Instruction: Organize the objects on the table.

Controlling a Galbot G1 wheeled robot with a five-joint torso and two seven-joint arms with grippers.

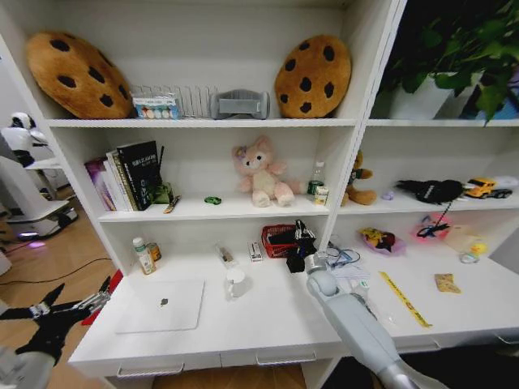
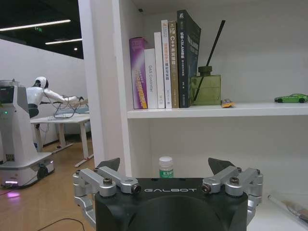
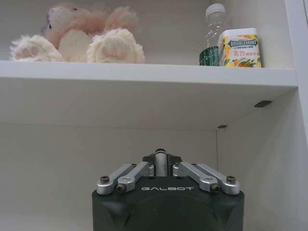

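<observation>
On the white table [image 1: 268, 324] a thin silver laptop [image 1: 158, 305] lies closed at the front left. A small clear bottle [image 1: 143, 255] with a white cap stands behind it, and the same bottle [image 2: 166, 167] shows far off between my left fingers. My left gripper [image 1: 77, 308] hovers open off the table's left end; seen from the wrist, the left gripper [image 2: 166, 166] holds nothing. My right gripper [image 1: 297, 259] hangs over the table's middle by a red basket [image 1: 280, 239] and upright pens [image 1: 303, 230]. The right gripper [image 3: 161, 159] is shut on a thin dark pen. A tiny green toy car [image 1: 212, 200] sits on the shelf.
A white mug [image 1: 235, 284] stands right of the laptop. A yellow tape [image 1: 405, 300] and small clutter lie on the right desk. Books [image 2: 166, 67] and a reed diffuser [image 2: 206, 89] stand on the shelf, with a plush toy [image 1: 261, 172]. Another robot [image 1: 24, 174] stands at the left.
</observation>
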